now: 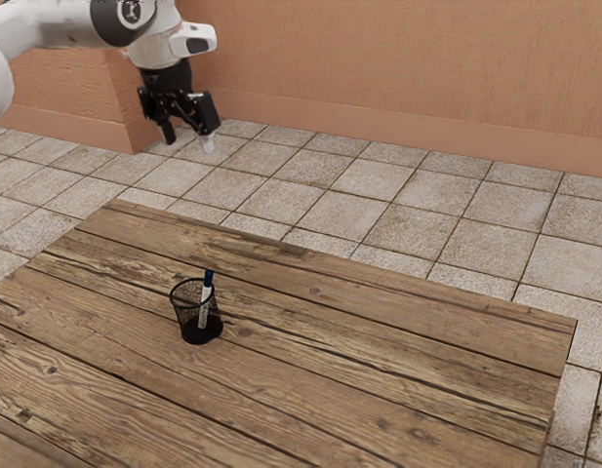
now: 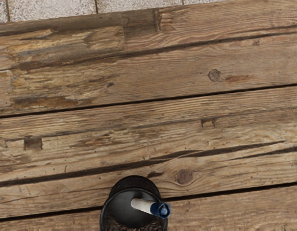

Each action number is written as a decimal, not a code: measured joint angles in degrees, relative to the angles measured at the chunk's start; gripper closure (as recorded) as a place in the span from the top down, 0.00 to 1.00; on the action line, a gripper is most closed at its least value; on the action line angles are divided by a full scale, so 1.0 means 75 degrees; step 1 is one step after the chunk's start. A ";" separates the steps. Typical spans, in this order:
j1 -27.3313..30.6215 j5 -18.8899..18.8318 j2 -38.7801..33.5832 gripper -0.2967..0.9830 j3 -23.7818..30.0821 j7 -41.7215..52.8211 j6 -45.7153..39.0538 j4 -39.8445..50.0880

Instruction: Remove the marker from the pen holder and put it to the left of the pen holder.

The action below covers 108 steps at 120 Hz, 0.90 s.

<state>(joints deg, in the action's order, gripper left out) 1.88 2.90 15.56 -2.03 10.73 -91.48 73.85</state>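
White marker (image 1: 204, 306), blue end up, tilted inside the upright black mesh pen holder (image 1: 194, 334)

- We see a wooden table (image 1: 398, 395) of long planks, with dark gaps running between them.
- We can make out round knots in its wood, one (image 2: 214, 75) near a narrow brownish streak.
- We see a floor (image 1: 369, 210) of pale, speckled square tiles beyond the table's edge.
- We have a plain orange-pink wall (image 1: 408, 78) behind, with a smooth skirting (image 1: 379, 139) along its foot.
- We notice a wall section (image 1: 66, 83) jutting forward at the exterior view's left.
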 joint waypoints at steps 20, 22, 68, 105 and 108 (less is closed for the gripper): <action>0.0176 -0.0166 0.0157 0.77 0.0286 0.0137 0.0120 -0.0009; 0.0166 -0.0174 0.0236 0.77 0.0285 0.0148 0.0098 -0.0029; -0.0916 -0.0531 0.1183 0.77 -0.0627 0.0419 -0.0828 0.1483; -0.1106 -0.1713 0.0892 0.77 -0.0328 0.0582 -0.1865 0.3016; -0.1106 -0.1770 0.0889 0.77 -0.0327 0.0591 -0.1913 0.3068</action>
<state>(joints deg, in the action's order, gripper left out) -6.42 -10.38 22.23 -4.49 15.16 -105.83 96.86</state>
